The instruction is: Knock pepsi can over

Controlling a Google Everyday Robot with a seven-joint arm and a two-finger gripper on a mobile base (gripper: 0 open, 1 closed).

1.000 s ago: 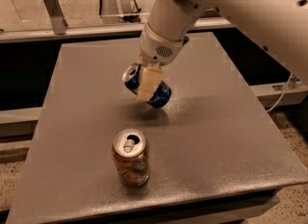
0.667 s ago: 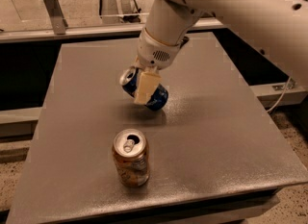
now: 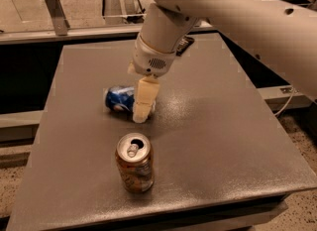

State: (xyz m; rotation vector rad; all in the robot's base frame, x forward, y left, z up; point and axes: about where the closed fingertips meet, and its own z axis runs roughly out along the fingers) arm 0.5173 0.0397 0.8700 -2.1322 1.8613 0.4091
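Camera view: the pepsi can (image 3: 118,99) lies on its side on the grey table (image 3: 223,141), just behind the 1 upright orange can (image 3: 134,161). The gripper (image 3: 142,107) points down behind the orange can, covering the pepsi can's right end; it is open, not gripping the can.

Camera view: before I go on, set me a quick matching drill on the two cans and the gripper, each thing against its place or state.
Things:
1. dark blue aluminium pepsi can
2. orange-gold aluminium can
3. cream-tipped gripper

Places or states:
a. standing upright, opened top showing, near the front edge of the grey table
b. lying on its side around mid-table
c. reaching down from the white arm at the lying can's right end

Pairs: 1-b, 2-a, 3-c
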